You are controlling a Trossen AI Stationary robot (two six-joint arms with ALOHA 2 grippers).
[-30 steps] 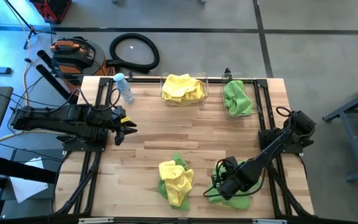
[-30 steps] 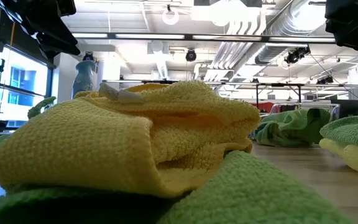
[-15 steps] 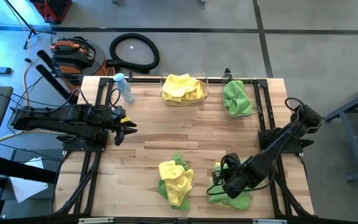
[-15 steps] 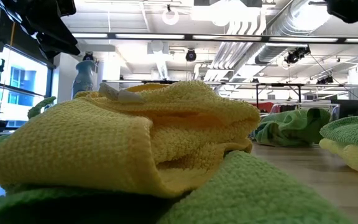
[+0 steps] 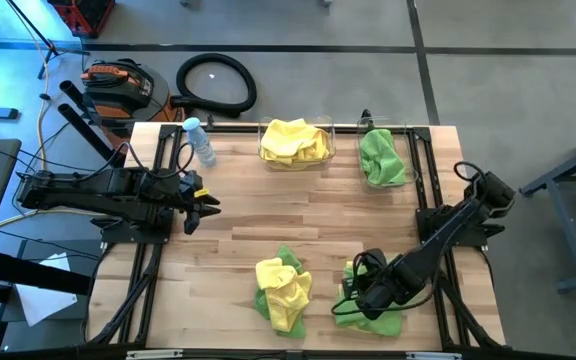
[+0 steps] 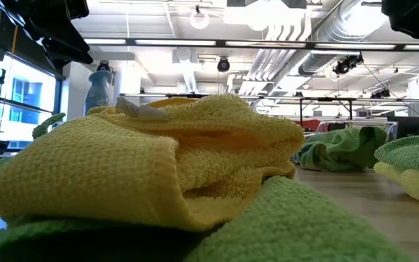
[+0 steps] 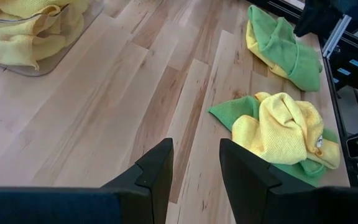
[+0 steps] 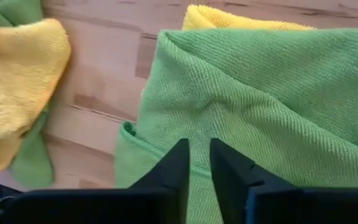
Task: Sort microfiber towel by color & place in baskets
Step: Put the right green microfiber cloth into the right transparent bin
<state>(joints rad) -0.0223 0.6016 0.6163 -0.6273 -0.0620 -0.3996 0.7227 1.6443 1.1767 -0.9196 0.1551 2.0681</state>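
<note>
High view, left to right: left gripper (image 5: 211, 210) at mid-left, fingers slightly apart, holding nothing; yellow-on-green towel pile (image 5: 283, 292) at lower centre; wide basket (image 5: 295, 142) of yellow towels at upper centre; right gripper (image 5: 353, 303) at lower right, nearly closed, over a green towel (image 5: 380, 318); narrow basket (image 5: 382, 156) of green towels at upper right.

no readable text, no labels, no brands, no numbers
</note>
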